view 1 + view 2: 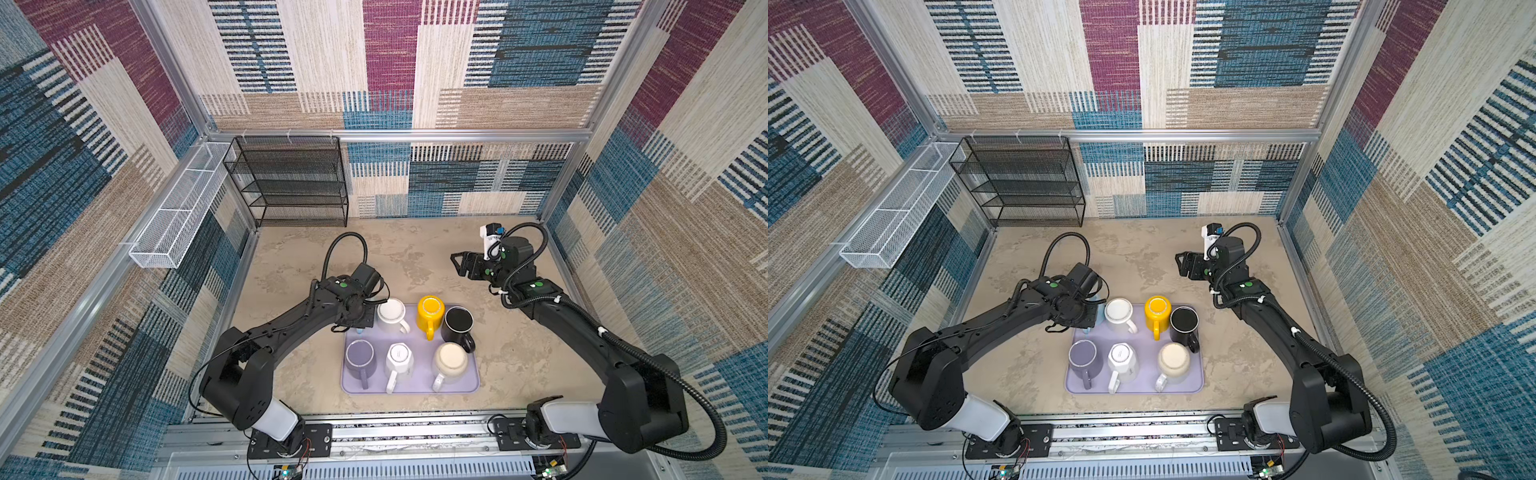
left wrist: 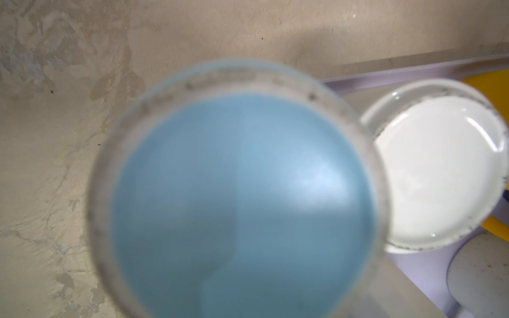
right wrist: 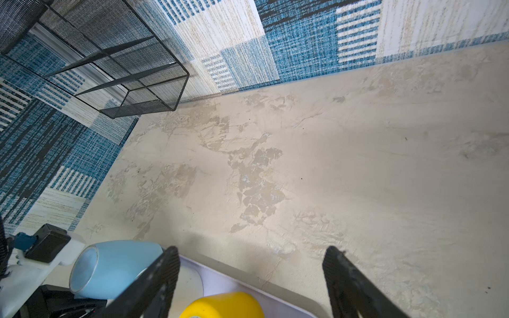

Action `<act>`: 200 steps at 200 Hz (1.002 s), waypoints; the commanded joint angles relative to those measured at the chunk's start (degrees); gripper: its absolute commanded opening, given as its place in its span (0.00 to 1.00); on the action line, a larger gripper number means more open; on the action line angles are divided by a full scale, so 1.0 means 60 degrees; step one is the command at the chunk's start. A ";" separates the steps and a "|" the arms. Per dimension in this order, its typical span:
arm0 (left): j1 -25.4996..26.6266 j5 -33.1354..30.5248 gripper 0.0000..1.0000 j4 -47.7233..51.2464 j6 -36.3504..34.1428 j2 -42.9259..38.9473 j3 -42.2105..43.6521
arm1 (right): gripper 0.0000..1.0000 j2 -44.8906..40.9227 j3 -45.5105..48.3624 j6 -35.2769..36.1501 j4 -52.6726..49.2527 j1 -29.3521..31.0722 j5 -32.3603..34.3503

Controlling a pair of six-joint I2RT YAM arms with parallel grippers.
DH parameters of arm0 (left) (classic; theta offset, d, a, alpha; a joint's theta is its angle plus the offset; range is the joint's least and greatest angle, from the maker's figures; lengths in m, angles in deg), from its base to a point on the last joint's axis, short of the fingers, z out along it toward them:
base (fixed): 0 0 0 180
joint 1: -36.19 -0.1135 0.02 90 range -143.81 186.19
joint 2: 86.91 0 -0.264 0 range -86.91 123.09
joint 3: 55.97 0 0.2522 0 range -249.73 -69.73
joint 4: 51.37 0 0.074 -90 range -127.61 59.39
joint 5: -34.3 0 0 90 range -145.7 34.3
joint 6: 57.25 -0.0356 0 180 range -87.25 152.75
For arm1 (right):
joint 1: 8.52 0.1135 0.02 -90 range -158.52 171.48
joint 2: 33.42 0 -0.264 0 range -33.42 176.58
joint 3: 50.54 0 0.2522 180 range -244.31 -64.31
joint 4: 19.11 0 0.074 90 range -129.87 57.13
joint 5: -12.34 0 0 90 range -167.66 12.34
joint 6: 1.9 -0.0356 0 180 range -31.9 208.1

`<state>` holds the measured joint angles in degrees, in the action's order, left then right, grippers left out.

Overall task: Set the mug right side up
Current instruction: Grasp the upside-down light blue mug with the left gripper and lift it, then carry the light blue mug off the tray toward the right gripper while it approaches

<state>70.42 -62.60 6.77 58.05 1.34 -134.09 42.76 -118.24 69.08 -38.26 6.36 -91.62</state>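
Observation:
A light blue mug (image 3: 115,268) hangs upside down over the far left corner of the lavender tray (image 1: 409,388). Its unglazed base ring faces the left wrist camera, where the blurred base (image 2: 242,209) fills the view. My left gripper (image 1: 362,321) is shut on the mug, its fingers hidden under the wrist. In a top view only a sliver of blue (image 1: 1099,309) shows. My right gripper (image 1: 455,262) hovers open and empty above the bare table, just past the far right corner of the tray. Its fingertips (image 3: 170,254) stand wide apart.
On the tray stand a white mug (image 1: 391,311), a yellow mug (image 1: 431,307), a black mug (image 1: 458,321), a purple mug (image 1: 359,355), a faceted white mug (image 1: 399,357) and a cream mug (image 1: 451,357). A black mesh shelf (image 1: 291,183) and a white wire basket (image 1: 178,220) line the back left.

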 commanded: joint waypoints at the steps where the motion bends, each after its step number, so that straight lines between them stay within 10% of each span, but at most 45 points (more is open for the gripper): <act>1: -0.0012 -0.0396 0.00 -0.0078 -0.0004 -0.0103 -0.0139 | 0.84 0.0061 0.0001 -0.0156 0.0473 0.0001 -0.0246; 118: -0.0861 0.0845 0.00 -0.0773 -0.0600 -0.1219 -0.0129 | 0.82 0.0462 0.0566 -0.0795 0.1795 0.0277 -0.1609; 200: -0.1977 0.3765 0.00 -0.3198 -0.0304 -0.2733 0.0310 | 0.80 0.0877 0.0609 -0.1557 0.3431 0.1268 -0.2915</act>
<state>59.50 -46.91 -2.78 55.56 -13.28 -132.69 47.57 -114.89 62.59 -24.75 12.61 -104.82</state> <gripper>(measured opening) 0.150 0.797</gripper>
